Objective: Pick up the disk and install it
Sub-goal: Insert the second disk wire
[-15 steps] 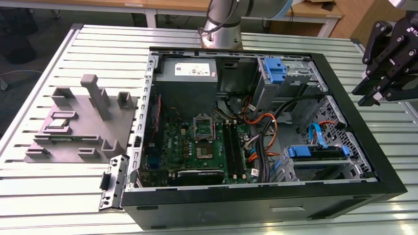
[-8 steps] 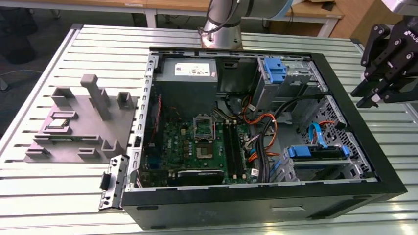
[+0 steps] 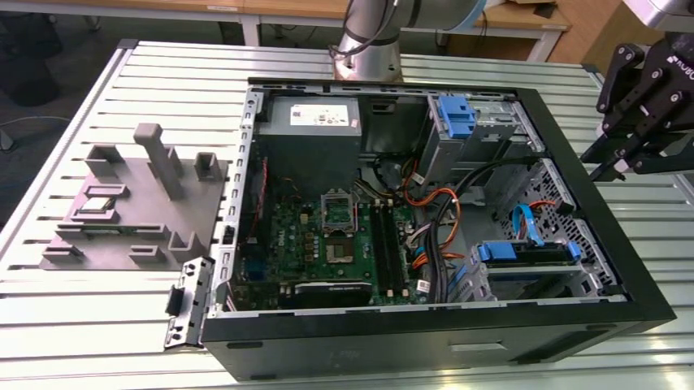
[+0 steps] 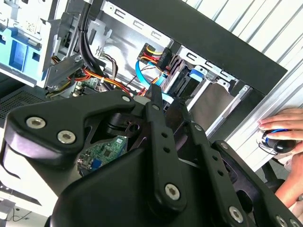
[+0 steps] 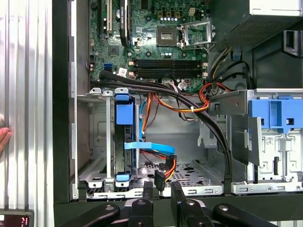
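Note:
The disk (image 3: 526, 253), a dark drive in a blue carrier, sits in the drive cage at the near corner of the open computer case (image 3: 607, 211), on the exterior view's right. In both wrist views its blue carrier (image 5: 124, 113) (image 4: 193, 75) stands edge-on in the cage, with a blue cable (image 5: 142, 145) beside it. My gripper (image 3: 616, 171) hangs outside the case, above the table past the case wall. Its black fingers (image 5: 147, 198) are a narrow gap apart, open, with nothing between them, as my gripper (image 5: 162, 187) (image 4: 166, 94) shows in both wrist views.
A grey power supply (image 3: 314, 118) and a second blue bracket (image 3: 456, 114) lie at the case's far side. The motherboard (image 3: 325, 244) and cables (image 3: 444, 219) lie in the middle of the case. A grey fixture (image 3: 130, 203) stands on the table at the exterior view's left. A person's hand (image 4: 284, 127) rests beside the case.

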### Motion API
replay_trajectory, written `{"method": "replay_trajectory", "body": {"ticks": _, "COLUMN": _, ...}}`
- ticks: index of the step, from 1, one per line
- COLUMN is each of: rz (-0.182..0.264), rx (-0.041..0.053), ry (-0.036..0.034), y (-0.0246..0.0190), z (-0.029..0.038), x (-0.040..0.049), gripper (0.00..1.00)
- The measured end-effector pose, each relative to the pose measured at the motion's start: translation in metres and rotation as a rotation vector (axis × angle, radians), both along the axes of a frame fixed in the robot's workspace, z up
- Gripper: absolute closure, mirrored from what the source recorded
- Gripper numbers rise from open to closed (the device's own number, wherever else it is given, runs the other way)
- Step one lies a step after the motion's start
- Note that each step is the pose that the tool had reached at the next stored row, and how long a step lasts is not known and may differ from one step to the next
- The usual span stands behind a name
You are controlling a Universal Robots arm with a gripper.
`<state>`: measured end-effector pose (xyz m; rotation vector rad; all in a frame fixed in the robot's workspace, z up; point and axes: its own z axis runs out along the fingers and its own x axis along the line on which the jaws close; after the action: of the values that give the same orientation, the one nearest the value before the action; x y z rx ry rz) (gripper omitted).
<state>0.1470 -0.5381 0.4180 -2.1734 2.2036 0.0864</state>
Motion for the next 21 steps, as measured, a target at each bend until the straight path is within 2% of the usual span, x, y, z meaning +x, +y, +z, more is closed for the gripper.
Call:
{"method": "replay_trajectory", "body": {"ticks": 5, "rz": 0.0, "rx": 0.0, "ry": 0.0, "y": 0.0, "z": -0.0001, "x": 0.0, "gripper": 0.71}}
{"method": "replay_trajectory", "body": {"ticks": 14, "rz": 0.0, "rx": 0.0, "ry": 0.0, "y": 0.0, "z": -0.0083, "x": 0.0, "gripper": 0.71}}
{"method": "replay_trajectory", "body": {"ticks": 21, "rz": 0.0, "rx": 0.0, "ry": 0.0001, "y": 0.0, "z": -0.0094, "x": 0.0, "gripper": 0.71}}
